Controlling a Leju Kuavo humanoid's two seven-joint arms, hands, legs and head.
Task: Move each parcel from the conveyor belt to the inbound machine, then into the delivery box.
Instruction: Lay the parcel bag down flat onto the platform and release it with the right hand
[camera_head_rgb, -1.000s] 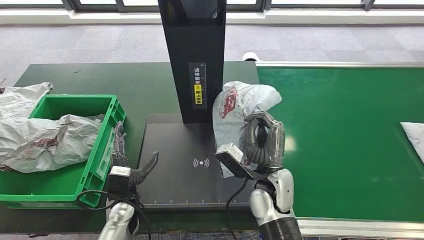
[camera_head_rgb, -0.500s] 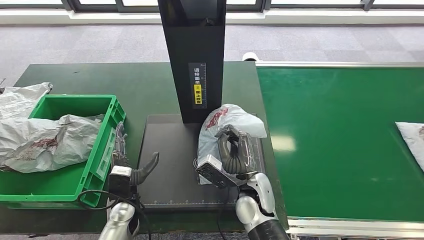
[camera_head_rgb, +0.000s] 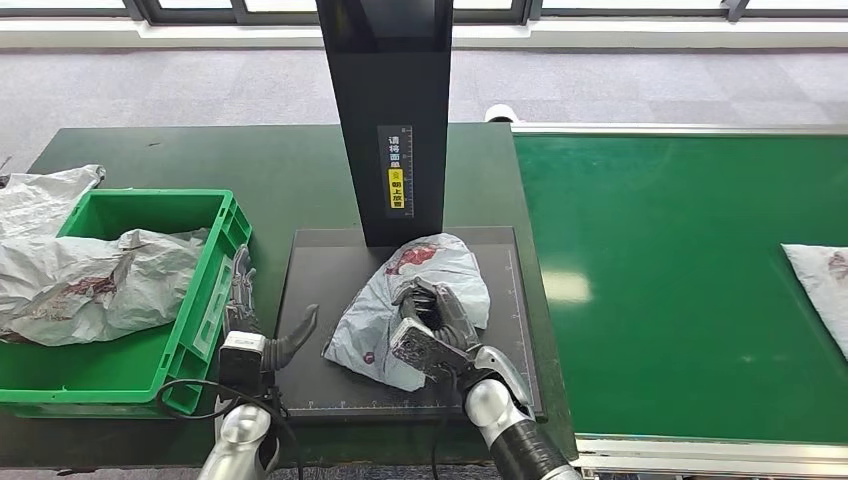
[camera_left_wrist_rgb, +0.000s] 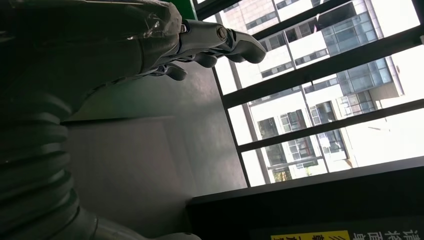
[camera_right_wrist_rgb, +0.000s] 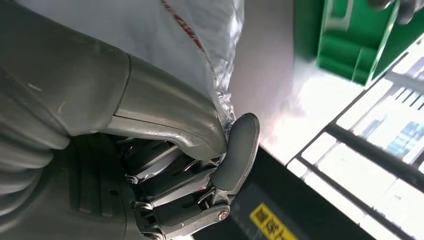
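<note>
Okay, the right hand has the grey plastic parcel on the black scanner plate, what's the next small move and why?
Probably let go and lift the right hand clear. The grey plastic parcel already lies on the black scanner plate below the black post, and the fingers cover part of it. The left hand waits open beside the green crate.

head view high, wrist views close, upturned

dark green table (camera_head_rgb: 150, 160) | on it: green crate (camera_head_rgb: 205, 300), black scanner platform (camera_head_rgb: 320, 270) | conveyor belt (camera_head_rgb: 680, 280): grey parcel (camera_head_rgb: 822, 280)
</note>
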